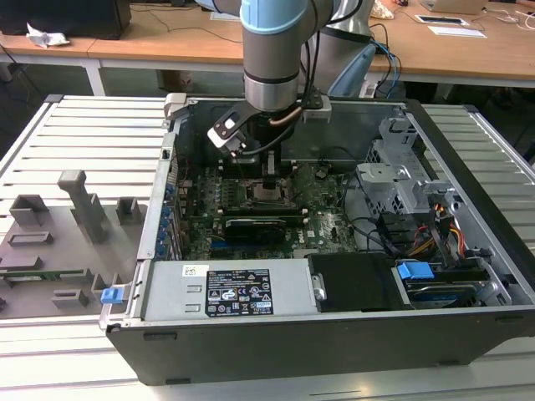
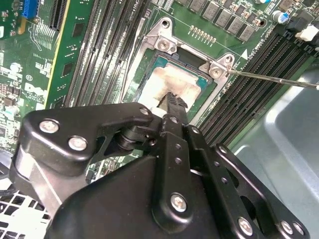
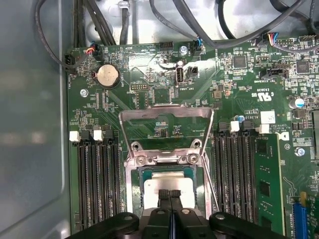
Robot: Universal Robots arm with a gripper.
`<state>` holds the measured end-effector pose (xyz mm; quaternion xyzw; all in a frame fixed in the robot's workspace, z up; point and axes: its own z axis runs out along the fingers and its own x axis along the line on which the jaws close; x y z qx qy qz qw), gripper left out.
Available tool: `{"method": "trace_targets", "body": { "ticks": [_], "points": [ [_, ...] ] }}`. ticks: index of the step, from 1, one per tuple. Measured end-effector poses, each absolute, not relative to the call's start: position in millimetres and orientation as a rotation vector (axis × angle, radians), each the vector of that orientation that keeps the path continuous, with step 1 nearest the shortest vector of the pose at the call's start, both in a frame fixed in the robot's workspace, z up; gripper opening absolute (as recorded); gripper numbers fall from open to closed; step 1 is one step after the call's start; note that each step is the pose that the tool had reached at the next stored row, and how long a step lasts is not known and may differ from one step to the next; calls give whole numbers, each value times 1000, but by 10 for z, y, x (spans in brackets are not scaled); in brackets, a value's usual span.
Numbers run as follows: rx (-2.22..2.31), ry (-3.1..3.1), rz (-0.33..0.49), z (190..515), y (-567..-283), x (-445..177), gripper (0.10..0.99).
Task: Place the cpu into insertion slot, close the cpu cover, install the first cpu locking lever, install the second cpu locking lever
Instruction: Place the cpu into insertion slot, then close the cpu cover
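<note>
The cpu (image 3: 167,181) lies flat in the insertion slot (image 3: 131,189), silvery-beige face up, with smears on it (image 2: 174,82). My gripper (image 3: 171,195) stands straight over it with its fingers pressed together and nothing between them, tips at or just above the chip's face. The cpu cover (image 3: 167,110) is swung up on its hinge, and the board shows through its window. A thin locking lever (image 2: 271,79) sticks out sideways from the socket's corner. In the exterior view the gripper (image 1: 272,182) reaches down into the open computer case.
Memory slots (image 3: 94,184) flank the socket on both sides. A black expansion card (image 1: 255,225) lies just in front of the socket, with the power supply (image 1: 226,292) nearer. Drive cage and cables (image 1: 410,200) fill the exterior view's right. A coin battery (image 3: 107,74) sits on the board.
</note>
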<state>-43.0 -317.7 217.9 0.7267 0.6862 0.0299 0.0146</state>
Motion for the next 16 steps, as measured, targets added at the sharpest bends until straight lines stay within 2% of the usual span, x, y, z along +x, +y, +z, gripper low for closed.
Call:
{"method": "trace_targets", "body": {
  "ticks": [16],
  "points": [
    [2262, 2136, 93, 2249, -3176, -430, 106]
  ]
}}
